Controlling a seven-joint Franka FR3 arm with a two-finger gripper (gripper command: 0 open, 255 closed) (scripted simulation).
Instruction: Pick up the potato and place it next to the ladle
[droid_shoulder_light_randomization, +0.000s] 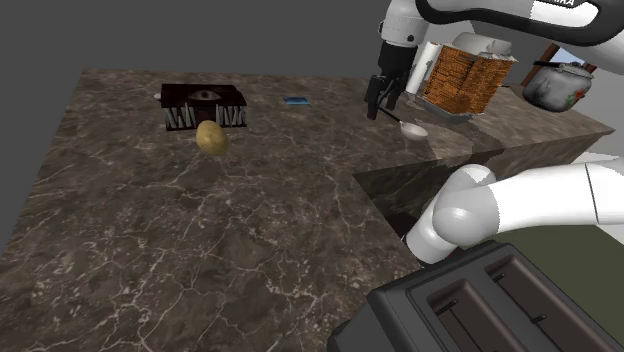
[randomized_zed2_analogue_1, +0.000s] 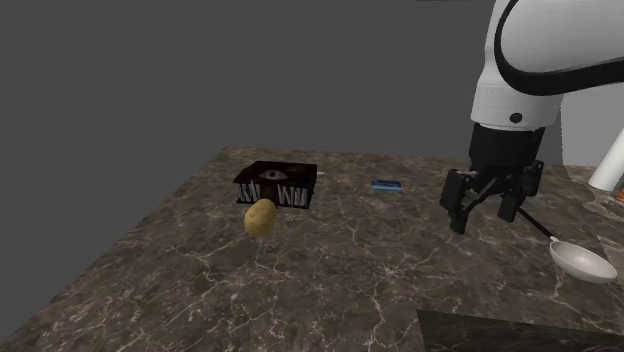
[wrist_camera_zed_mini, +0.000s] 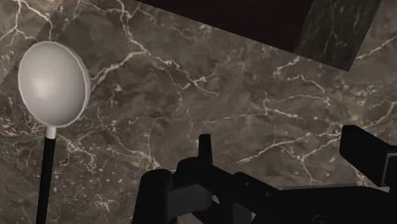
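End effector (randomized_zed2_analogue_1: 485, 212) of the white arm hangs fingers-down over the dark marbled surface (droid_shoulder_light_randomization: 200, 230), its two black fingers (randomized_zed2_analogue_1: 458, 216) spread apart with nothing between them. Just beside it lies the ladle (randomized_zed2_analogue_1: 582, 262), flat on the surface. Its pale round bowl faces up, and its thin black handle runs back toward the end effector; in the wrist view the bowl sits off to one side of the fingers, not between them. The potato (droid_shoulder_light_randomization: 210, 138), tan and oval, rests on the surface well apart from the end effector. It lies close in front of a dark box (droid_shoulder_light_randomization: 204, 105) with an eye pattern on top; whether the two touch cannot be told. A small blue item (randomized_zed2_analogue_1: 386, 184) lies between that box and the end effector.
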